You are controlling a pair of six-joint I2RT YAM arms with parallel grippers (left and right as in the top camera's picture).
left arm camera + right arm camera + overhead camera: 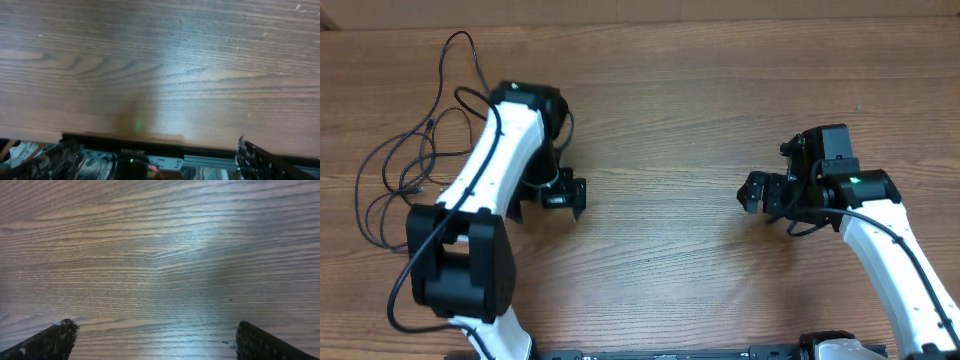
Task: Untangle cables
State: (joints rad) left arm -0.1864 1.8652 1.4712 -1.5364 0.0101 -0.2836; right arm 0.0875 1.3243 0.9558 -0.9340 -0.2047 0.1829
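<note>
Cables: overlapping loose loops at far left of table, beside left arm | left gripper: fingers spread, holding nothing | right gripper: likewise spread, empty (well apart from the cords) | progress: judged barely begun; all separating still to do.

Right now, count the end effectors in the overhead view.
2: the left end effector left of centre, with the cables farther left; the right end effector right of centre.
</note>
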